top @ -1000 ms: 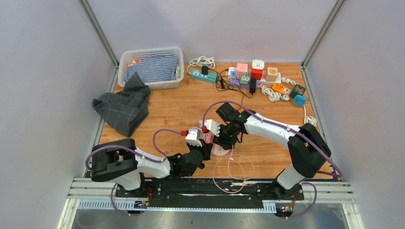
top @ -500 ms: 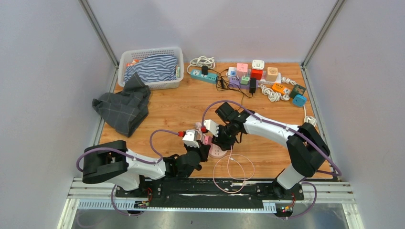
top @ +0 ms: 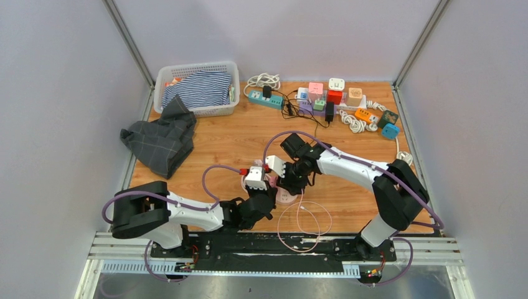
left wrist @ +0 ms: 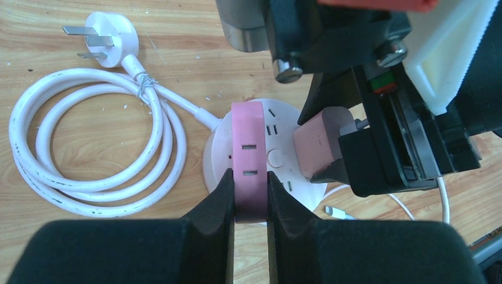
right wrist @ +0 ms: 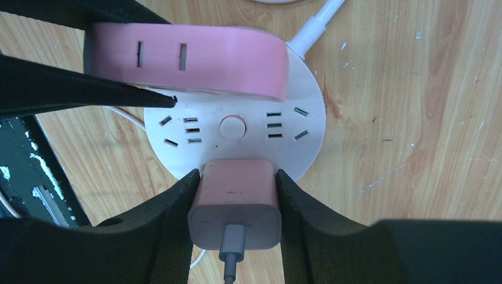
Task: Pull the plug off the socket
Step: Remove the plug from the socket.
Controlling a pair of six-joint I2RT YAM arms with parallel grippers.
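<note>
- In the last second almost nothing changed at the socket [left wrist: 272, 157]. Only the left arm's shoulder swung a little out and back, and both grips stayed.
- The left gripper [left wrist: 250, 177] pinched the socket's raised pink band [left wrist: 248, 142], probably to steady it on the table.
- The right gripper [right wrist: 235, 177] was clamped on the pink plug [right wrist: 235, 204] at the socket's rim. I could not tell whether its pins were out, so the pull seemed unfinished.
- A coiled white cord [left wrist: 89, 148] lay just beside the socket, and a thin cable [right wrist: 228, 263] hung from the plug.
- The grippers crowded each other. The grey cloth [top: 159, 140] and basket [top: 165, 71] were well apart.
</note>
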